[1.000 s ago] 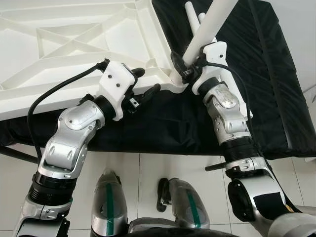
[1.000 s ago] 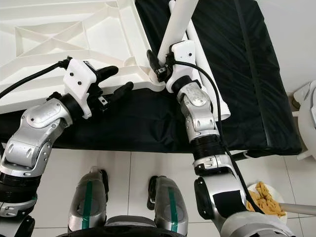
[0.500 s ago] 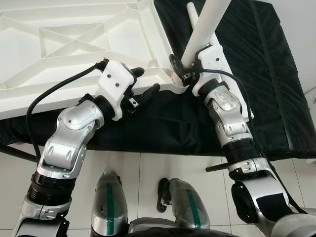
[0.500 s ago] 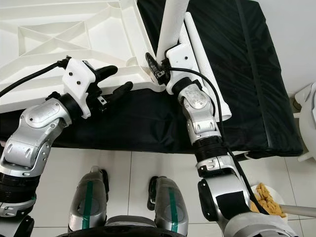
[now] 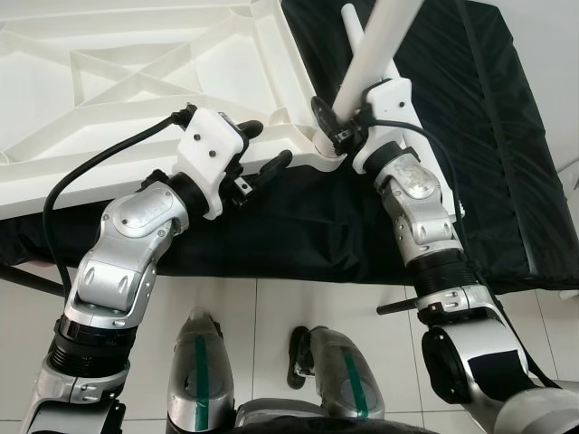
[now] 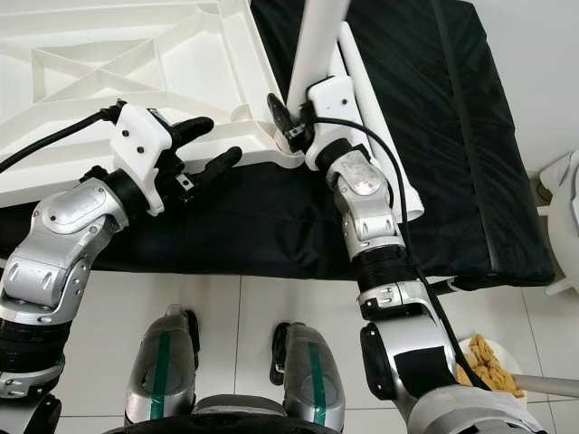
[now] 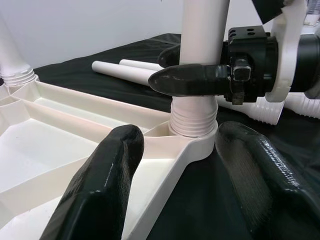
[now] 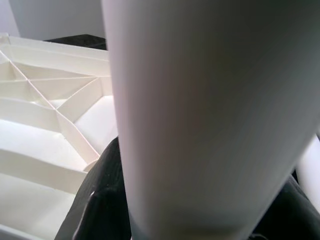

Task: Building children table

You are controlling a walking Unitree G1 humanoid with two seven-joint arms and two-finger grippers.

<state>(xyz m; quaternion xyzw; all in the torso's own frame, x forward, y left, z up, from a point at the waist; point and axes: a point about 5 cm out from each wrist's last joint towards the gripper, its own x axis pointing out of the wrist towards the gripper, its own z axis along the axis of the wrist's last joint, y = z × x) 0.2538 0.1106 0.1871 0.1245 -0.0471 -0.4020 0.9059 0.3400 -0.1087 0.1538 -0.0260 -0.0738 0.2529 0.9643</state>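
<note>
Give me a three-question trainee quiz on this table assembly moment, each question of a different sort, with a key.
1. True or false: the right claw is shut on the upright white plastic table leg.
2. Multiple choice: the leg's threaded end sits at (a) the middle of the upturned white plastic tabletop, (b) its corner socket, (c) the black cloth.
3. Fill in: the left claw is open beside the tabletop's ____ edge.

Key: 1 true; 2 b; 3 near.
</note>
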